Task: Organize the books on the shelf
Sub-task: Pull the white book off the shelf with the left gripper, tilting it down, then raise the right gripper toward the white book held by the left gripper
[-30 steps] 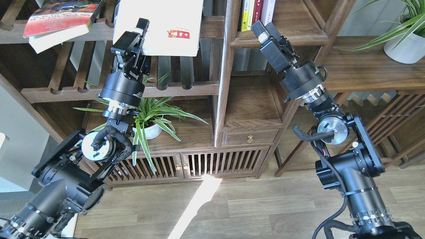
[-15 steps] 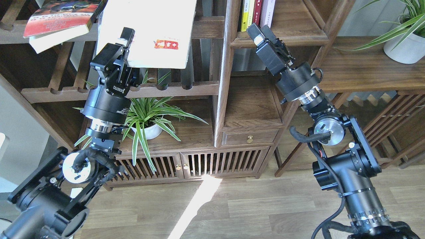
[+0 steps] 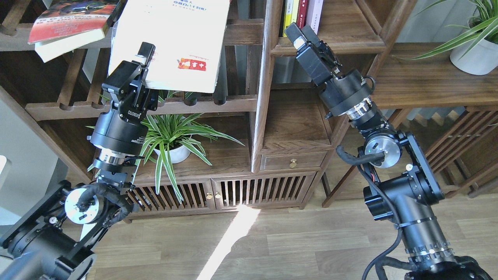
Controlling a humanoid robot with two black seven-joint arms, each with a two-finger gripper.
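Dark-walnut shelving fills the background, w/ pale wood-plank floor [image 3: 311,241] below and a sunlit streak across it.

Left gripper [image 3: 142,64]: jaws closed on the lower-left corner of the large white book [image 3: 175,35], red logo visible near its lower edge. Book is held clear of the slatted rack [image 3: 218,103], tilted, its top edge cut off by the frame. Behind it runs the upper slatted rack, at frame top.

Thick red-orange book [image 3: 70,19]: lying flat at the upper rack's left end, stacked on a pale volume, overhanging the front rail. It sits just beside the held book's upper-left corner; contact cannot be told.

Right gripper [image 3: 297,33]: raised at the front edge of the narrow cubby shelf [image 3: 342,35], near the upright books [image 3: 301,11] (yellow, red, pale spines) standing at the shelf's left wall. Fingers seen end-on and dark; jaw state cannot be told. Nothing seen to be held.

Other items: spider plant in white pot [image 3: 173,149] on the lower cabinet top, under the left arm; small drawer w/ brass knob [image 3: 292,163] in the centre section; second white plant pot [image 3: 474,54] on the wide open board at right edge.
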